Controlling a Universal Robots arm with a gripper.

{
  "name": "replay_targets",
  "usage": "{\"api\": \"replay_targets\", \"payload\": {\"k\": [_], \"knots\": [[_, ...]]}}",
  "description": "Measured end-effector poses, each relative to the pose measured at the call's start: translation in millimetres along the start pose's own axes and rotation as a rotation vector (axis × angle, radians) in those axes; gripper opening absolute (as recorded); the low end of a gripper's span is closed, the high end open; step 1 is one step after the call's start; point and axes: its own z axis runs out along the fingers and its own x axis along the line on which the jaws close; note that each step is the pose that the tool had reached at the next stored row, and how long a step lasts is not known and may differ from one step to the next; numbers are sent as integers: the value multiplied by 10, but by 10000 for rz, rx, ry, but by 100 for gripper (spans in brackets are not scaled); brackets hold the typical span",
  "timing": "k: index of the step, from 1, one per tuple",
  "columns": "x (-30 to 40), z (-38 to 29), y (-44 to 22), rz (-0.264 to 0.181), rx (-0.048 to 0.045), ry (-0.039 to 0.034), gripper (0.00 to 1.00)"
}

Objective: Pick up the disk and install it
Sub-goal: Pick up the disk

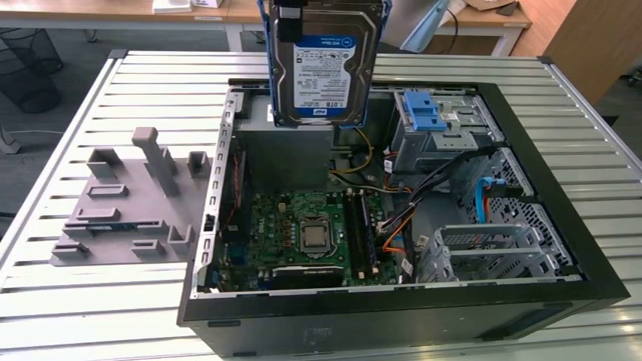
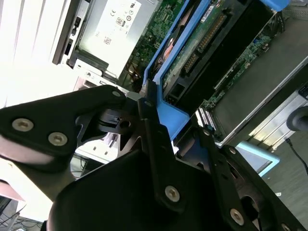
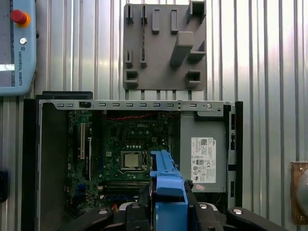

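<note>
The disk (image 1: 323, 68), a silver hard drive with a blue-and-white label in a bright blue carrier frame, hangs upright above the far side of the open computer case (image 1: 561, 226). My gripper (image 3: 168, 214) is shut on it, its black fingers (image 3: 137, 214) clamping the blue carrier (image 3: 167, 185) from both sides. In the second wrist view the carrier (image 2: 169, 113) runs between the black fingers (image 2: 147, 110), with the drive's green circuit board facing the camera. In the first wrist view the held disk sits over the gap between the motherboard (image 3: 127, 154) and the power-supply box (image 3: 203, 159).
Inside the case are a blue latch on a silver cage (image 1: 431, 113), a second silver drive cage (image 1: 492, 252) and loose cables (image 1: 401, 226). A grey fixture plate (image 1: 125, 207) lies on the slatted metal table (image 1: 80, 301) at the exterior view's left. A teach pendant (image 3: 17, 48) rests beside the case.
</note>
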Motion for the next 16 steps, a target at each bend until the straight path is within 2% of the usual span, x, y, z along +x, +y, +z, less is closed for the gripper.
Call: {"api": "replay_targets", "payload": {"k": [3, 8, 13, 16], "knots": [[28, -1, -1, 0, 0, 1, 37], [33, -1, -11, 0, 0, 1, 37], [31, -4, -120, 0, 1, 0, 37], [31, -5, -137, 0, 0, 1, 37]]}}
